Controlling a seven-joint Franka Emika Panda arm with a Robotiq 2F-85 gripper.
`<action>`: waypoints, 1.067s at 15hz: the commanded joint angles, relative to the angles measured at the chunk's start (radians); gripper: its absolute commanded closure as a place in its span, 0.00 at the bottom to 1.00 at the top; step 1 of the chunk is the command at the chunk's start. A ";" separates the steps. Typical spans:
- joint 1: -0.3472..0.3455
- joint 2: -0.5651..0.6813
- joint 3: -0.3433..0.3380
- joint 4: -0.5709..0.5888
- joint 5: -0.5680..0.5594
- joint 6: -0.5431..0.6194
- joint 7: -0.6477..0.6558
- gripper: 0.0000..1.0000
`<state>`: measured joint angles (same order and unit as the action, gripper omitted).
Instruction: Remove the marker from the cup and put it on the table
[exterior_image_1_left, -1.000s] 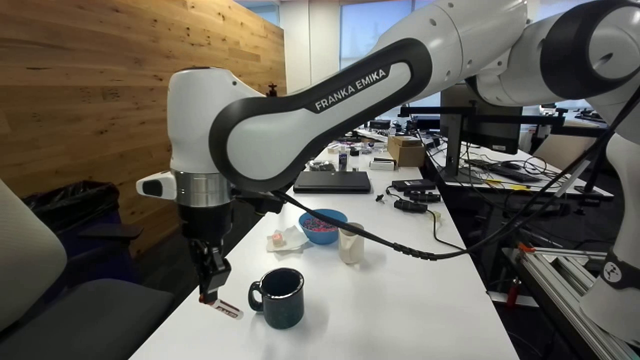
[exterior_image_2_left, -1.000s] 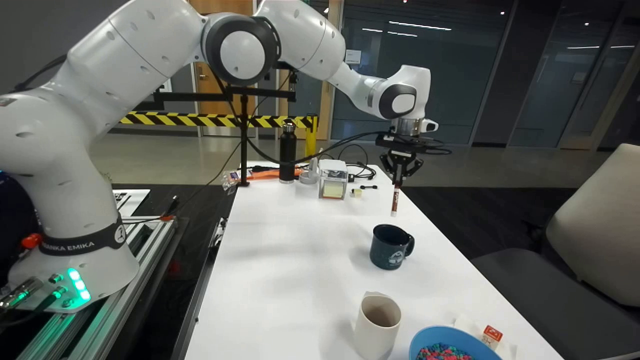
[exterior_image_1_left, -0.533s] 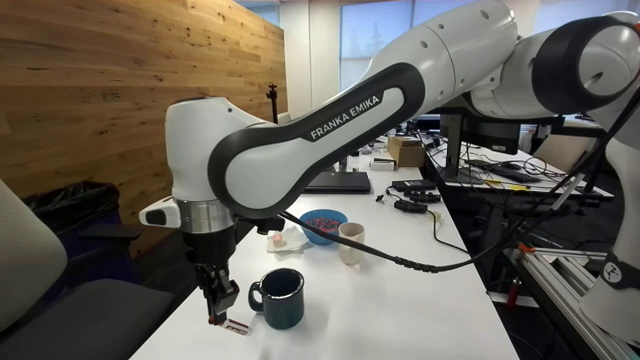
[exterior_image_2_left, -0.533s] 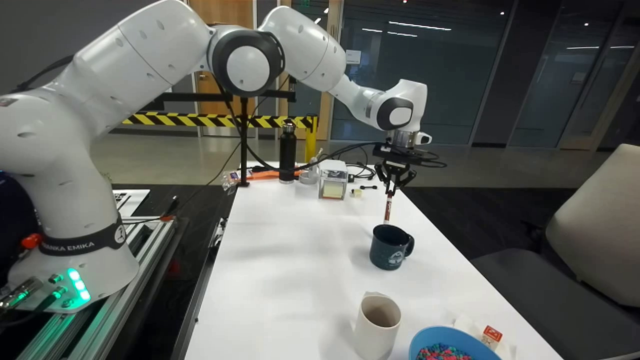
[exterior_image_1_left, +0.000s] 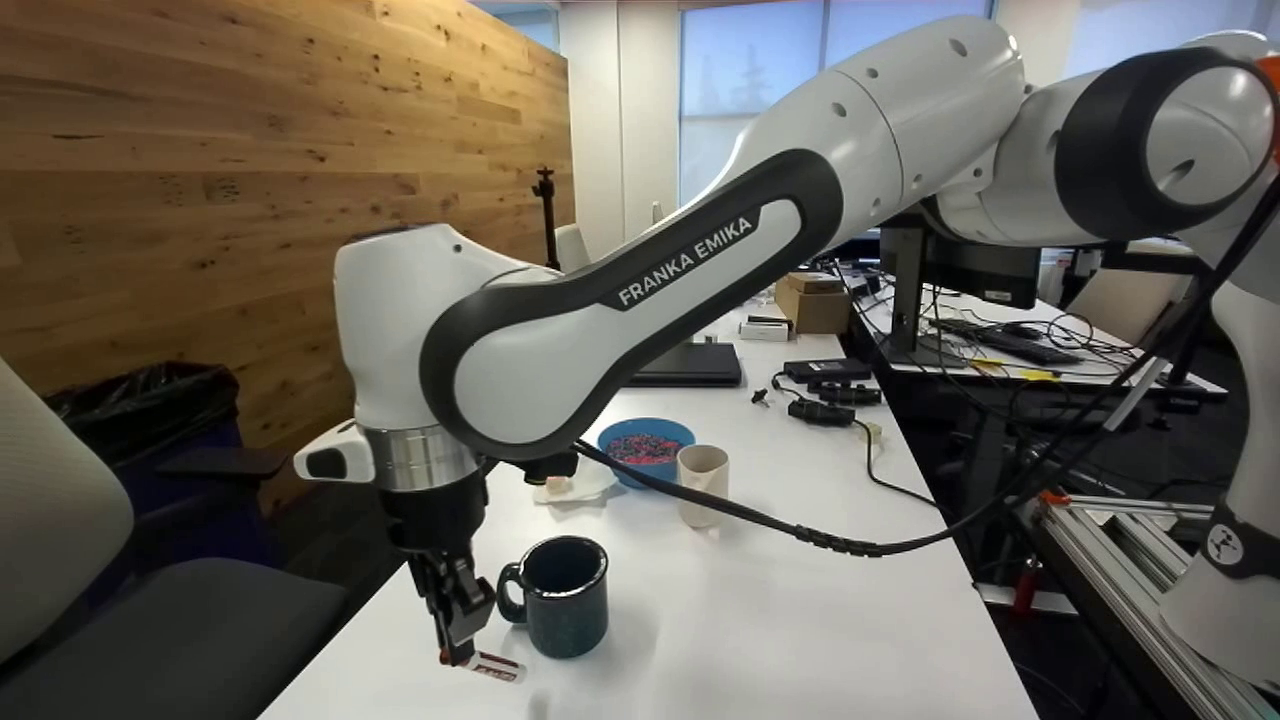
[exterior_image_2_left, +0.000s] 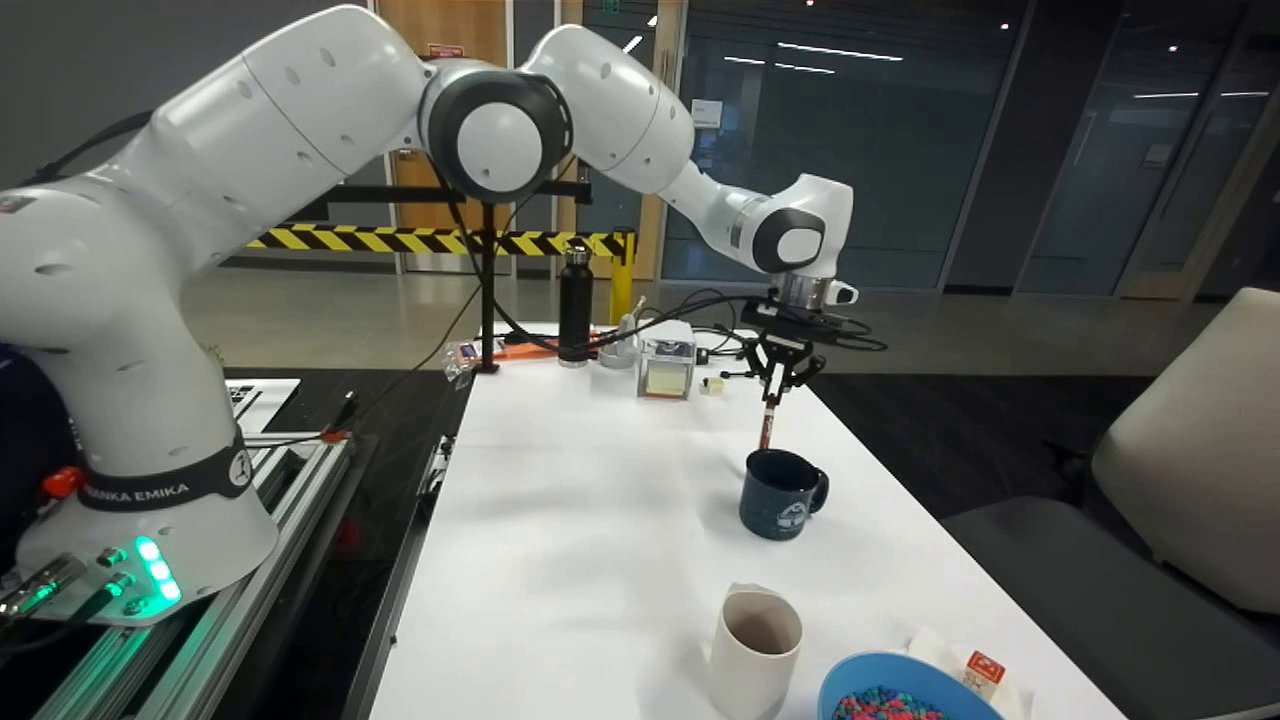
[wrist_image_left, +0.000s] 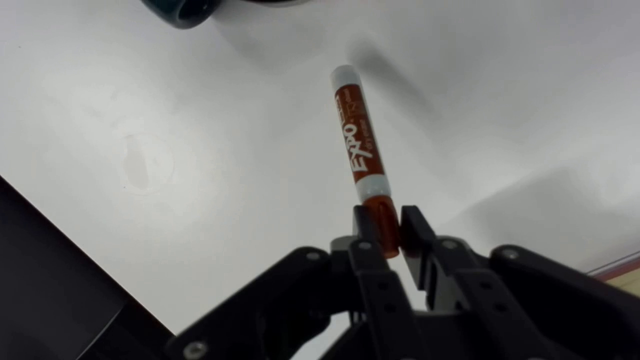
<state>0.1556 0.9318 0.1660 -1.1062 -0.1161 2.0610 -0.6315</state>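
My gripper (exterior_image_1_left: 456, 650) is shut on the red-capped end of the marker (exterior_image_1_left: 495, 667), also seen in the wrist view (wrist_image_left: 360, 132). The marker is red and white, tilted, with its white end free and pointing away from the fingers. Its shadow lies apart from it on the white table (exterior_image_1_left: 800, 610), so it hangs a little above the top. The dark teal cup (exterior_image_1_left: 566, 610) stands upright beside the gripper; the marker is outside it. In an exterior view the cup (exterior_image_2_left: 775, 505) hides the marker's lower tip. Only the cup's edge (wrist_image_left: 182, 10) shows in the wrist view.
A cream cup (exterior_image_2_left: 755, 655) and a blue bowl (exterior_image_1_left: 646, 455) with small coloured pieces stand on the table beyond the teal cup. A napkin with a small box (exterior_image_2_left: 983, 672) lies near the bowl. A clear box (exterior_image_2_left: 666, 360) and black bottle (exterior_image_2_left: 575, 305) stand at an end. A chair (exterior_image_2_left: 1150, 530) is alongside.
The gripper has moved down with the marker held, bringing it closer to the table and nearer the teal cup. The arm has tilted slightly. The cup has not moved.
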 joint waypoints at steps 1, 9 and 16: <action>-0.002 0.010 0.001 0.022 -0.008 -0.036 -0.011 0.56; -0.002 0.005 -0.003 0.015 -0.009 -0.035 -0.006 0.12; -0.002 -0.001 -0.006 0.004 -0.013 -0.026 -0.006 0.00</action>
<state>0.1538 0.9356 0.1610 -1.1062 -0.1161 2.0511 -0.6315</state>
